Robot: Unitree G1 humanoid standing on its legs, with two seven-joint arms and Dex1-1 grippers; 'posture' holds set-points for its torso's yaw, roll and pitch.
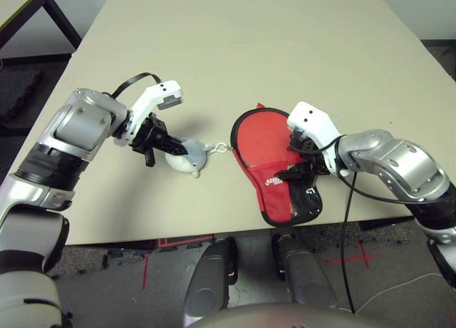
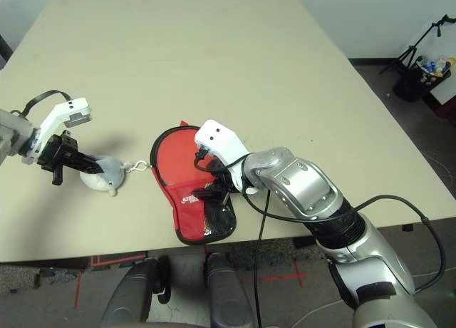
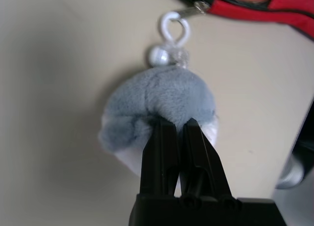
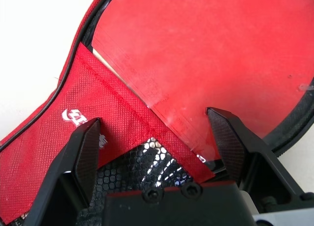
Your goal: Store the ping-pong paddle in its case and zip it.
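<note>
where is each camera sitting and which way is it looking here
Left eye and right eye views: on the head, looking down at the table over both silver forearms.
Left wrist view: along the left gripper, shut on the grey plush tag.
Right wrist view: along the right gripper, open over the paddle lying in the case.
Shared: the head views and left wrist view all show the tag clipped to the case's zipper.

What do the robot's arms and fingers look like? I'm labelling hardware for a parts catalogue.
Both forearms are silver metal with black ribbed joints. Each wrist carries a white boxy camera housing with small dark dots. The left gripper and right gripper each have two black fingers, their pads finely textured. Black cables loop from both wrists.
</note>
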